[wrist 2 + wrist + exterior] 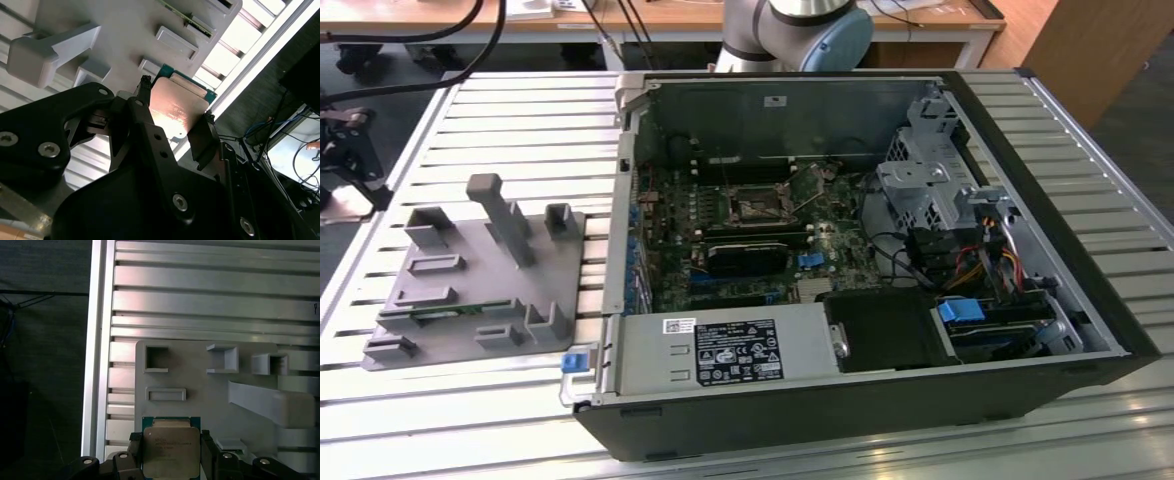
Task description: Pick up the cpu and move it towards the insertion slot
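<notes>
The cpu [171, 452], a small square chip with a silvery top and a green edge, sits between the two black fingers of my gripper [171, 456]. In the second wrist view the cpu [177, 107] shows a shiny pinkish face, with my gripper [175, 114] shut on its two opposite sides. It is to the exterior view's left of the grey fixture [200, 370], by the table's rail. The insertion slot [758, 205] is a square silver-framed socket on the motherboard inside the open computer case, to the exterior view's right of the fixture [467, 290].
The fixture has raised pockets and a tall grey post [500, 215]. A thin green memory strip [454, 312] lies in it. The open black case [854, 250] holds cables, a drive cage and a power supply [720, 352]. The table is slatted metal [520, 110].
</notes>
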### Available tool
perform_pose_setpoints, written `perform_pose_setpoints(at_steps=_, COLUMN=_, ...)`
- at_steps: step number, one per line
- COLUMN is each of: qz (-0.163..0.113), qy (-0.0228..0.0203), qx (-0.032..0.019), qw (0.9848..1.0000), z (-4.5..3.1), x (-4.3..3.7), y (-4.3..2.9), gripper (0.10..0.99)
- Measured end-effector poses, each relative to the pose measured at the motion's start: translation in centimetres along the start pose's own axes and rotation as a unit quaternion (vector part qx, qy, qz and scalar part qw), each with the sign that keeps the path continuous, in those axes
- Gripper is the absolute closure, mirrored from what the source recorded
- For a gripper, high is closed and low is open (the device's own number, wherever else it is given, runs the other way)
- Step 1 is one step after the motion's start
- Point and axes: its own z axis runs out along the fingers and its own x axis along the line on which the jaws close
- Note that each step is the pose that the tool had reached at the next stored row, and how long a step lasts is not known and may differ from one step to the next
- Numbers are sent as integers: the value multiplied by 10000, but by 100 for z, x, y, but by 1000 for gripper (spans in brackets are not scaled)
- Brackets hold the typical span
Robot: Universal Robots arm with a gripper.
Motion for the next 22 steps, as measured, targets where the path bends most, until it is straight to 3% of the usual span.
perform_pose_setpoints(at_steps=22, qz=0, qy=0, qx=0, qw=10000, z=-145, x=-2, y=5, gripper=541)
